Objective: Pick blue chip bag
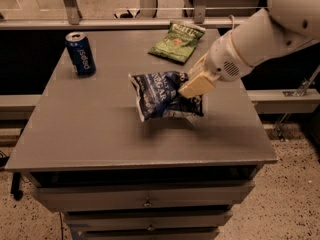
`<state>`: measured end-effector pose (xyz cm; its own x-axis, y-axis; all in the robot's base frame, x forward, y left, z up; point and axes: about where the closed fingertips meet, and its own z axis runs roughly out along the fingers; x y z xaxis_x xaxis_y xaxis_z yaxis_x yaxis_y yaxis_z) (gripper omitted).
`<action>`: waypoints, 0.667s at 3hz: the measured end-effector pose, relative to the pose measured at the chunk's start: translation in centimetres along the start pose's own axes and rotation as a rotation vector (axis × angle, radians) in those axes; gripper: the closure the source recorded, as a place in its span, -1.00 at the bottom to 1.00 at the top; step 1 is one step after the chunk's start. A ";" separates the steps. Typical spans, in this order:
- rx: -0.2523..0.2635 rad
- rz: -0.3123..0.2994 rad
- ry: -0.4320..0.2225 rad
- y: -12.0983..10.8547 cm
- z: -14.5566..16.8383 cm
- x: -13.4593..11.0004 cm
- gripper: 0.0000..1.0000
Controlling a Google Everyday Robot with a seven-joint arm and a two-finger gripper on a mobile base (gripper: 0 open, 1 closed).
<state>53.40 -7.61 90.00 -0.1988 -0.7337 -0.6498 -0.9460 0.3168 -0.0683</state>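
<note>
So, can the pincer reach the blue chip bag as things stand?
Likely yes: the pincer sits at the edge of the blue chip bag and seems closed on it; the Pepsi can and green chip bag lie apart.

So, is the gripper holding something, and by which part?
Yes: the gripper holds the blue bag, pinched at its right end.
</note>
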 end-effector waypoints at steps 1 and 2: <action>0.093 -0.042 -0.016 -3.0 -5.1 -3.1 1.00; 0.189 -0.037 -0.007 -5.2 -10.5 -6.7 1.00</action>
